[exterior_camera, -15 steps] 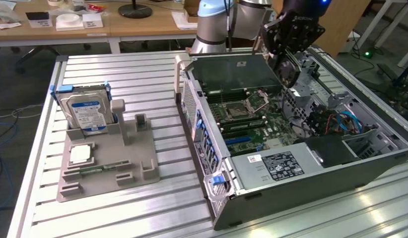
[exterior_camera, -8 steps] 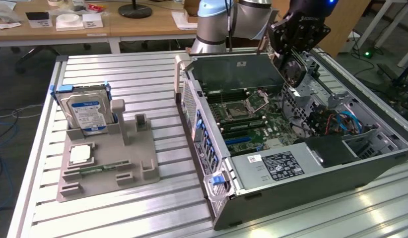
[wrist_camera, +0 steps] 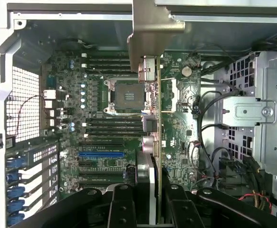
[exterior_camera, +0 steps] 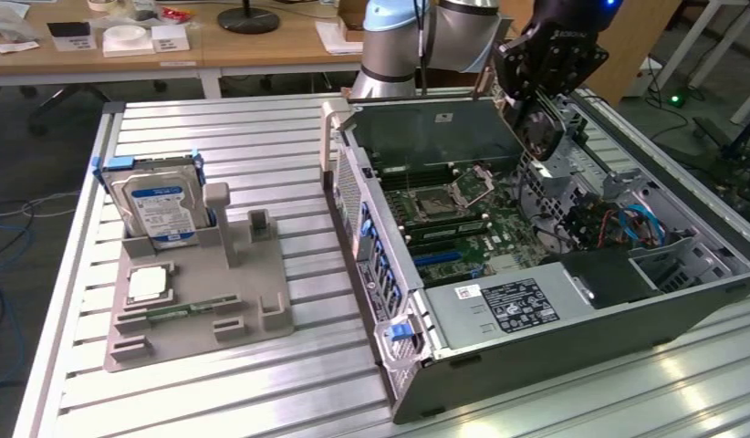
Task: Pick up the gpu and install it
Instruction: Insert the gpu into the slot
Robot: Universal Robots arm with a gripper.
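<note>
Exterior view shows you the gripper [exterior_camera: 536,87] poised over the open computer case [exterior_camera: 388,274], above the end of the case nearest the arm's base. The gpu [exterior_camera: 542,132] hangs from it, dark face toward the exterior view's left, above the motherboard [exterior_camera: 466,219] inside the case and not touching it. Well apart from the case, on the exterior view's left of it, a hard drive [exterior_camera: 156,205] stands in a grey holder [exterior_camera: 247,301].

From the wrist view you can see the 2 fingers [wrist_camera: 123,204] of the gripper [wrist_camera: 150,199] clamped on the gpu [wrist_camera: 150,76]. The card runs edge-on away from them, with its silvery bracket [wrist_camera: 152,28] at the far end. Inside the case, the CPU socket [wrist_camera: 128,95] and a blue slot [wrist_camera: 107,154] lie bare beside the card's line.
</note>
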